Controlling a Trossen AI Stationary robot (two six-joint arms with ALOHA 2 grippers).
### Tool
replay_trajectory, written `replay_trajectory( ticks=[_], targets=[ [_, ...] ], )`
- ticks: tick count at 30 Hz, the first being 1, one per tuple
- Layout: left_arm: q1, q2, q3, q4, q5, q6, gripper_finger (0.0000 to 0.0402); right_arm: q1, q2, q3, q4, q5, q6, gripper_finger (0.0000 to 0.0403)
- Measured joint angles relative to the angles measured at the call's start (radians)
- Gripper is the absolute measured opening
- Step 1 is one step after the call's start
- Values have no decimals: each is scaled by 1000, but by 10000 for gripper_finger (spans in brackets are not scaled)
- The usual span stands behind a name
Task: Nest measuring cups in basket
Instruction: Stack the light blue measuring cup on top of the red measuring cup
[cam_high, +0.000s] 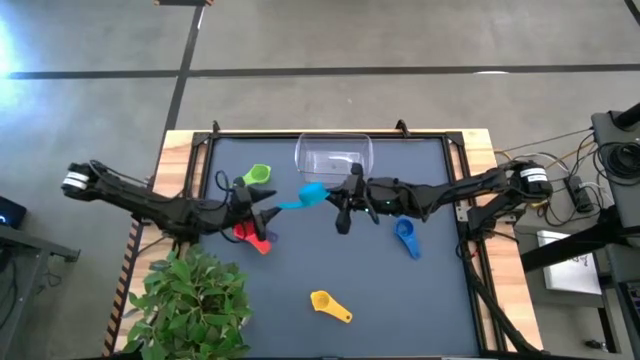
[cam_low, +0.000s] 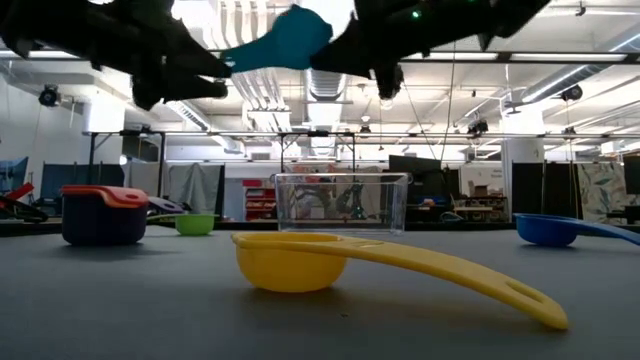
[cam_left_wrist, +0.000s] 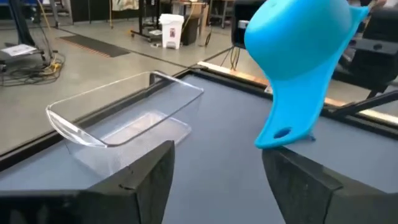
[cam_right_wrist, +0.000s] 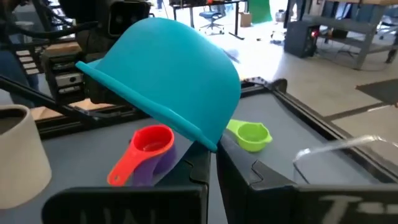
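Both arms meet high over the middle of the bench (cam_high: 300, 320), and the teal cup (cam_high: 311, 193) hangs in the air between them, well above the surface. The right pincer (cam_high: 338, 200) has its fingers pinched on the rim of the cup's bowl; in its wrist view the bowl sits mouth-down right over the nearly closed fingers. The left pincer (cam_high: 268, 215) reaches in from the other side, fingers spread, with the tip of the cup's handle (cam_left_wrist: 283, 134) right by the tip of the right-hand finger in its wrist view. Whether those fingers touch the handle, I cannot tell.

The basket (cam_high: 334, 156) stands empty near the far edge of the bench, just behind the raised cup. The green cup (cam_high: 257, 176) rests to the left of the basket, bowl up. Under the left arm the red cup (cam_right_wrist: 148, 144) lies nested on the purple cup (cam_right_wrist: 157, 163), handles pointing the same way. In the low view an orange-rimmed dark cup (cam_low: 104, 214) shows at that same side. The blue cup (cam_high: 405, 236) lies under the right arm, well apart from the basket. The yellow cup (cam_high: 328, 304) sits alone near the front edge, handle pointing right and toward the front. A leafy plant (cam_high: 190, 300) stands at the front left corner.
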Motion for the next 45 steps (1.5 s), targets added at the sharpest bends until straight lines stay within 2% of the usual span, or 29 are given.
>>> replay_trajectory(
  ticks=[4,10,14,23,30,39,45],
  targets=[
    [-12,-20,0,-18,-2,-2,219,-2,25,50,-25,-4,-17,8],
    [-21,28,0,-18,18,-13,177,-1,53,90,-45,-6,-35,8],
    [-38,45,1,-46,34,-29,168,-5,56,96,-61,-3,-46,8],
    [-50,-46,42,-389,-10,-168,188,-13,47,97,-124,4,-44,8],
    [-50,-52,168,-545,-21,-153,190,-34,46,97,-209,35,-33,8],
    [-50,53,308,-551,-26,-56,190,-37,62,152,-293,36,-28,8],
    [-51,173,367,-546,-62,-15,190,-40,141,229,-349,123,-24,8]
  ],
)
